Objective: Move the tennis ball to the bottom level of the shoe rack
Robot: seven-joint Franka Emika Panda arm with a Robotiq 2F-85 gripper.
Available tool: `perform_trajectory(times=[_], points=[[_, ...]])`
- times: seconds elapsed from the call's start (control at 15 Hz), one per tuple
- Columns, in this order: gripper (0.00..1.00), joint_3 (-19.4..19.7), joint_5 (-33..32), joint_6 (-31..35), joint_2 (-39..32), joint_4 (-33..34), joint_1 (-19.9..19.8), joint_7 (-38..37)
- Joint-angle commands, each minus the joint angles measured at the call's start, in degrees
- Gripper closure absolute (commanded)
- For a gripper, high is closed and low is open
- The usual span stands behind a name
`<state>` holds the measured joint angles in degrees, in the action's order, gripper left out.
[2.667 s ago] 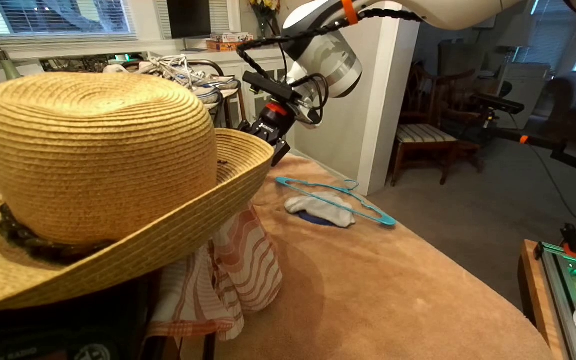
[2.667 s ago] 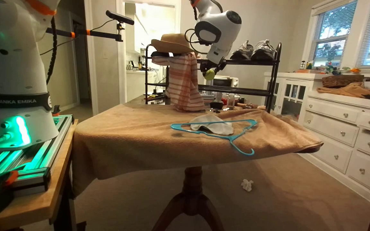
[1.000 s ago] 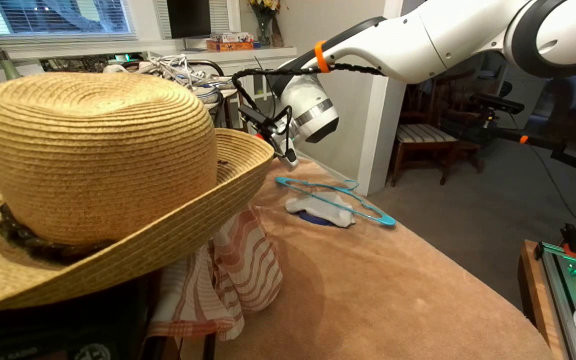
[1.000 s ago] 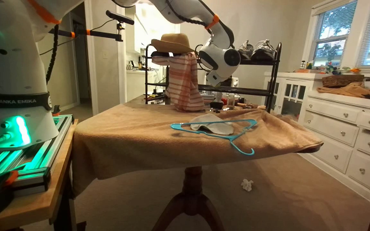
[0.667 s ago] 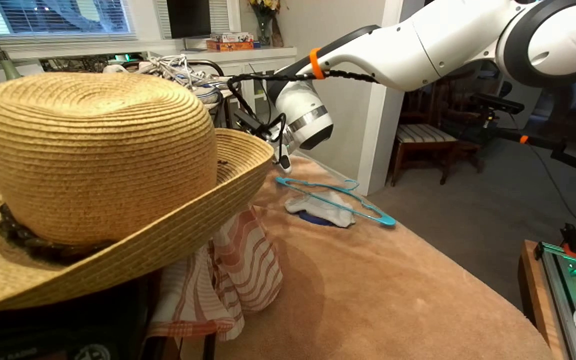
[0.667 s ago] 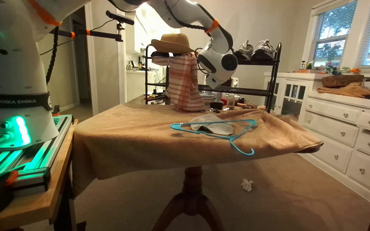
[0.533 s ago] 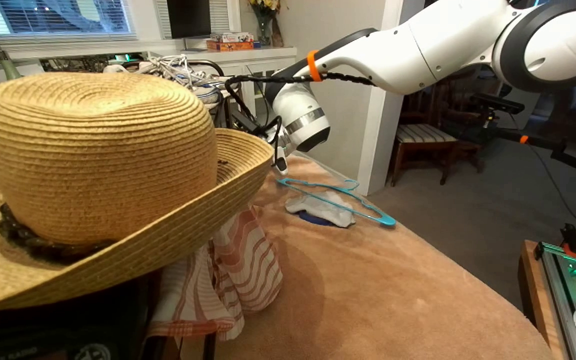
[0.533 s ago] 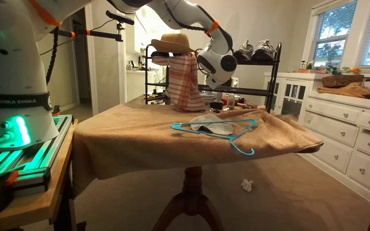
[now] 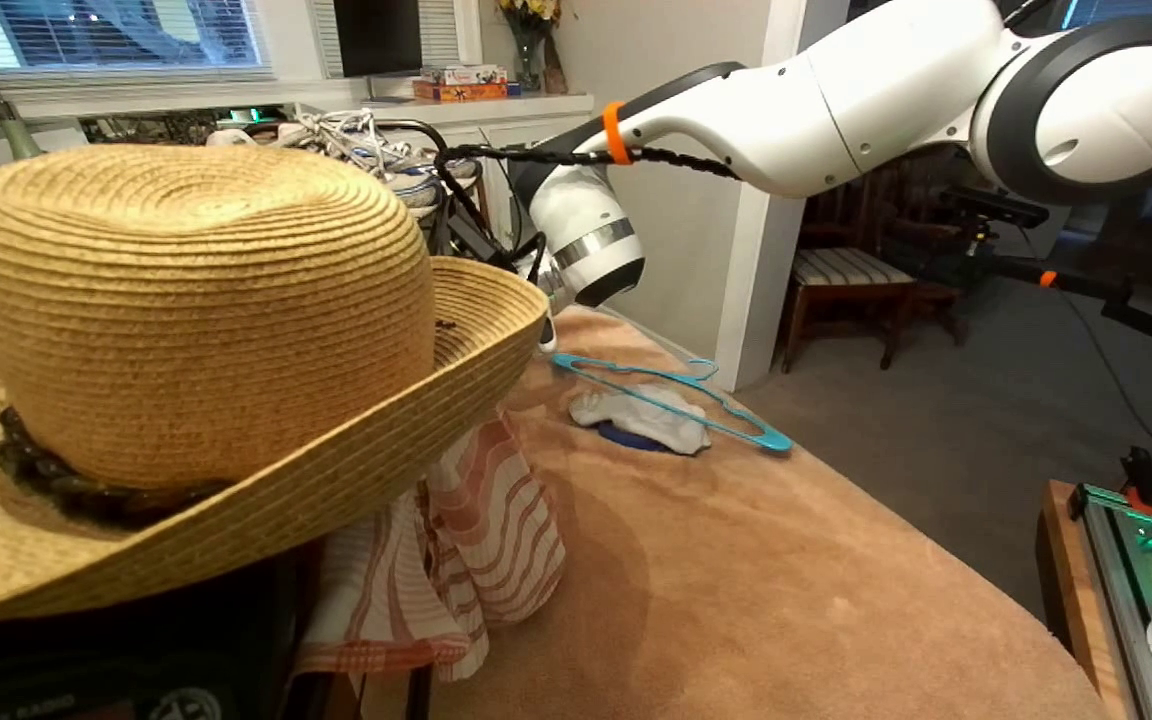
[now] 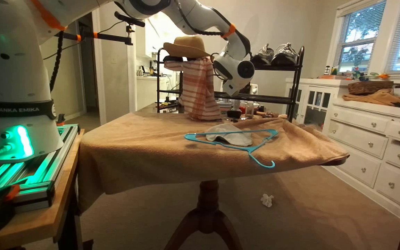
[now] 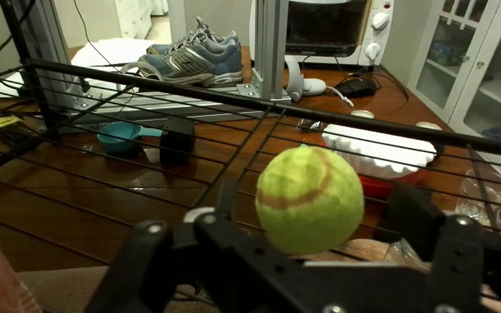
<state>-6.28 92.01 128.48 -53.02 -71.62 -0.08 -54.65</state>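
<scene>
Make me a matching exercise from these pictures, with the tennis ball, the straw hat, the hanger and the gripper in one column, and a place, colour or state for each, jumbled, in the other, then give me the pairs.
1. Tennis ball
2. Straw hat
3. Hanger
4. Gripper

A. Light blue, lying on the draped table
B. Open, in the wrist view
C. Up at the top level of the shoe rack
D. Yellow-green, marked with a curved brownish line

Pairs: 1-D, 2-C, 3-A, 4-B.

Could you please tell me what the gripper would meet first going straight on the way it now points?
Probably the tennis ball, dead ahead between the open fingers in the wrist view; depth is unclear, so those fingers might reach the shoe rack's lower wire shelf first.
</scene>
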Motion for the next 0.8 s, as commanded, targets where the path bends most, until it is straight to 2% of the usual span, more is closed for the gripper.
perform_trajectory(times=[0.0, 0.4, 0.73], points=[[0.0, 0.7, -1.6, -3.8, 1.3, -0.3, -1.9, -0.8], [0.0, 5.0, -10.3, -13.9, 6.5, -5.1, -5.4, -5.0], [0.0, 8.4, -19.3, -26.9, 11.6, -6.8, -7.9, -7.2]])
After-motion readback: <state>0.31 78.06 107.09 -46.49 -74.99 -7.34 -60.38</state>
